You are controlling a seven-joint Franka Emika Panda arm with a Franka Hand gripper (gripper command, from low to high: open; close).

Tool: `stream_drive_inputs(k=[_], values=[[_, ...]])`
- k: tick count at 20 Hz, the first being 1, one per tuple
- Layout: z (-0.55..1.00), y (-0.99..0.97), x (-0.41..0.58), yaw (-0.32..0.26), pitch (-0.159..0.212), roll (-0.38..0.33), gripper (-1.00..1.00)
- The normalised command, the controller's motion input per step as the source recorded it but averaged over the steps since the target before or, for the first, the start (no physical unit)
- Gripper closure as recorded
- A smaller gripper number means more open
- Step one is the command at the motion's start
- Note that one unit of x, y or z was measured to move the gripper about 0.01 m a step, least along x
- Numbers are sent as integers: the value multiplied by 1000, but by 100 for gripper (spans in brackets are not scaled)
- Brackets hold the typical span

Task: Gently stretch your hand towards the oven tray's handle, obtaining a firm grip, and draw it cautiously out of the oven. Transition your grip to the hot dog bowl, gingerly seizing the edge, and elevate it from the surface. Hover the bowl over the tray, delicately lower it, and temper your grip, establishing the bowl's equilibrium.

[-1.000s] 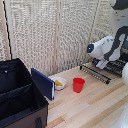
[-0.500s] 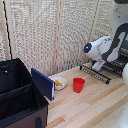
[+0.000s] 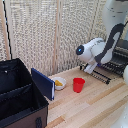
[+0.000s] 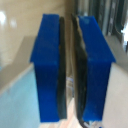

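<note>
Gripper (image 3: 90,69) at oven (image 3: 119,56) mouth, blue fingers (image 4: 50,65) nearly shut, grip on tray (image 3: 102,74) unclear. Tray is out; move on to bowl. Bowl (image 3: 59,83) waits beside red cup (image 3: 78,84).

Hot dog bowl (image 3: 59,83): white, upright on wood. Oven tray (image 3: 100,75): dark rack projecting from oven (image 3: 119,56).

Ovens (image 3: 119,59): one
Oven trays (image 3: 99,73): one
Hot dog bowls (image 3: 59,83): one
Red cups (image 3: 78,84): one
Black crates (image 3: 17,97): one
Blue panels (image 3: 43,83): one
</note>
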Motion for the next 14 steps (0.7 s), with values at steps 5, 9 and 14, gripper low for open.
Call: stream_drive_inputs(k=[5, 9, 14], values=[[457, 290, 158, 3, 54, -6, -100], [899, 179, 235, -72, 74, -95, -100], [813, 123, 191, -102, 85, -49, -100]])
